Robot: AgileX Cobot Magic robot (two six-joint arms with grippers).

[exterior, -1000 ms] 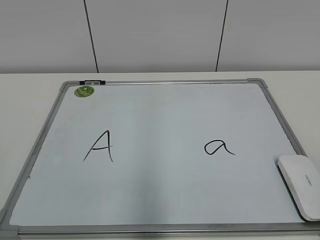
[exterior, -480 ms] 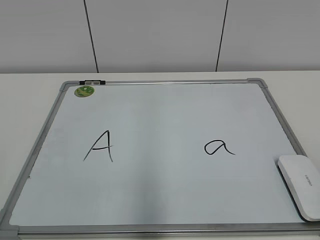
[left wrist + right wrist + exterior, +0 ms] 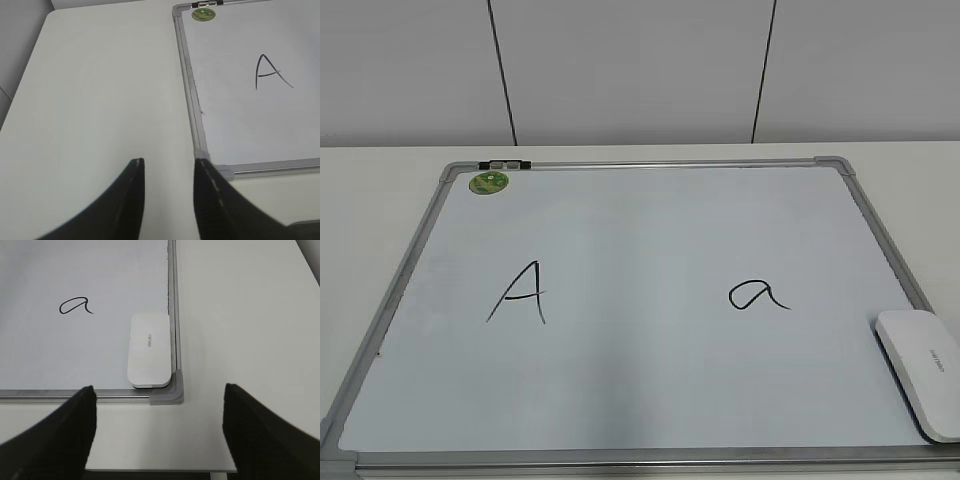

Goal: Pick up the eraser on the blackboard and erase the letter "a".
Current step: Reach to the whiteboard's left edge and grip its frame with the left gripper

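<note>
The blackboard (image 3: 640,220) is a white board with a grey frame, lying flat on the table. The letter "a" (image 3: 757,294) is in black on its right half; it also shows in the right wrist view (image 3: 76,305). The white eraser (image 3: 923,371) lies in the board's near right corner, also seen in the right wrist view (image 3: 148,350). My right gripper (image 3: 159,400) is open and empty, above the table just in front of that corner. My left gripper (image 3: 167,167) is open and empty, beside the board's near left corner (image 3: 220,170). Neither gripper shows in the exterior view.
A capital "A" (image 3: 519,292) is written on the board's left half, also in the left wrist view (image 3: 270,72). A green round sticker (image 3: 488,182) sits at the far left corner. The table's front edge (image 3: 160,470) is close below the right gripper.
</note>
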